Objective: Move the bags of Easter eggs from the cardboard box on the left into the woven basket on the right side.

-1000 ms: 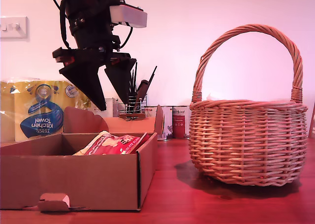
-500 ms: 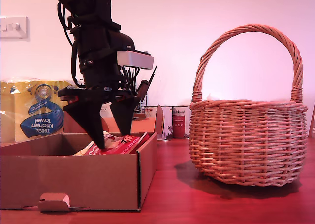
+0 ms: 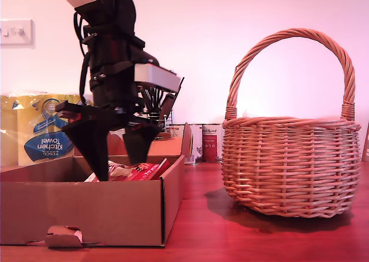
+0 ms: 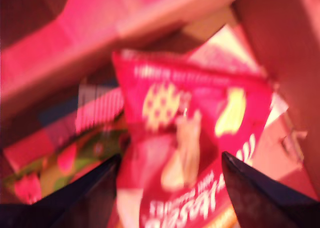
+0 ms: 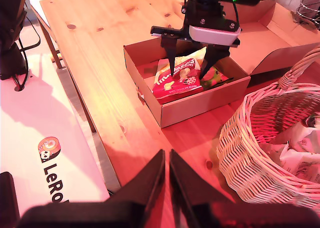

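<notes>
First gripper [image 3: 114, 171] spread wide, straddling red bag [image 4: 187, 153] inside cardboard box [image 3: 86, 207], not yet pinched. Green bag [image 4: 75, 160] beside it. White bags [image 5: 295, 150] already in woven basket [image 3: 291, 164]. Second gripper [image 5: 166, 174] pressed together, idle.

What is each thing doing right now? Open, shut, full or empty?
my first gripper: open, jaws either side of the red bag
red bag: lying in the box, not gripped yet
cardboard box: open, bags inside
woven basket: upright, some bags inside
my second gripper: shut, holding nothing
</notes>
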### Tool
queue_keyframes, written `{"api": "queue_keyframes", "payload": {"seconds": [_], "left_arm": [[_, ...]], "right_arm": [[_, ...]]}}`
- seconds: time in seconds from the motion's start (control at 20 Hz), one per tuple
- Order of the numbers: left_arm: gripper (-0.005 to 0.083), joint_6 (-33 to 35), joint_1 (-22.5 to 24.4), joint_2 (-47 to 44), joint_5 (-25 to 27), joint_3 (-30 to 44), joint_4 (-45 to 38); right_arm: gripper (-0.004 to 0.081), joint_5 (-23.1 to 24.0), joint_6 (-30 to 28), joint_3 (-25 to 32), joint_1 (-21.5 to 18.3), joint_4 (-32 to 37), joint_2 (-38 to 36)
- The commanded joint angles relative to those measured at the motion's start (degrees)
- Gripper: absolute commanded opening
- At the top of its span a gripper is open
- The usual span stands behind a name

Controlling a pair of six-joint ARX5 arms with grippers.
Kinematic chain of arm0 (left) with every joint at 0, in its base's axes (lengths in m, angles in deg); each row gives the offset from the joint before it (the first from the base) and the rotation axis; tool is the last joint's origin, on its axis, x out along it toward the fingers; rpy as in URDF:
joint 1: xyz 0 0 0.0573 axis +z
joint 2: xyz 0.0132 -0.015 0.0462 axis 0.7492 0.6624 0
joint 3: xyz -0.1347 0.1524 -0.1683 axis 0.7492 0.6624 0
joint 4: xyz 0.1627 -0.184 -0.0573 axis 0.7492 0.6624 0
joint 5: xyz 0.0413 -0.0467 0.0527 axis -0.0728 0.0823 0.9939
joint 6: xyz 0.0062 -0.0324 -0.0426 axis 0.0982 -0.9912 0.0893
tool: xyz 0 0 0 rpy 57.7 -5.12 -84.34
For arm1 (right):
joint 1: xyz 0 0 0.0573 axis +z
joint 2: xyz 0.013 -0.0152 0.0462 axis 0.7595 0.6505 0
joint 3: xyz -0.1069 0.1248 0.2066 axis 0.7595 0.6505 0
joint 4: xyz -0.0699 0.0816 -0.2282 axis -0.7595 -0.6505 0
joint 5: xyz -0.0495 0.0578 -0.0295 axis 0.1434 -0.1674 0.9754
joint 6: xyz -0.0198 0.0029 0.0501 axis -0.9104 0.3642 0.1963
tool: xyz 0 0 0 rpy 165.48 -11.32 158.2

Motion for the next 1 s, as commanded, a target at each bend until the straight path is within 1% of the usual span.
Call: {"api": "queue_keyframes", "payload": {"seconds": [0.0, 0.1, 0.3, 0.45, 0.6, 0.7, 0.8, 0.95], "left_arm": [[0.0566, -0.61, -0.09, 2.27, -0.44, 1.27, 0.15], [0.0549, -0.61, -0.09, 2.84, -0.42, 1.46, 0.26], [0.0441, -1.29, -0.09, 2.86, 0.17, 2.6, 0.59], [0.0317, -2.29, 0.09, 2.86, 0.72, 3.82, 0.42], [0.0168, -2.29, 0.07, 2.86, 0.7, 4.13, -0.04], [0.0105, -2.78, 0.04, 2.84, 0.7, 4.13, 0.13], [0.0067, -3.8, -0.31, 2.84, 0.7, 4.11, 0.13], [0.0048, -3.82, -1.05, 2.71, 0.74, 3.63, 0.94]], "right_arm": [[-0.0013, -0.37, -0.39, -0.26, 0.24, 0.22, -0.24], [-0.0013, -0.37, -0.39, -0.26, 0.24, 0.22, -0.24], [-0.0013, -0.37, -0.39, -0.26, 0.24, 0.22, -0.24], [-0.0013, -0.37, -0.42, -0.26, 0.24, 0.22, -0.24], [-0.0013, -0.33, -0.9, -0.26, 0.24, 0.26, -0.24], [-0.0013, -0.33, -1.01, -0.26, 0.24, 0.48, -0.24], [-0.0013, -0.33, -1.03, -0.26, 0.24, 0.61, -0.24], [-0.0013, 0.35, -1.07, -0.26, 0.24, 0.63, -0.24]]}}
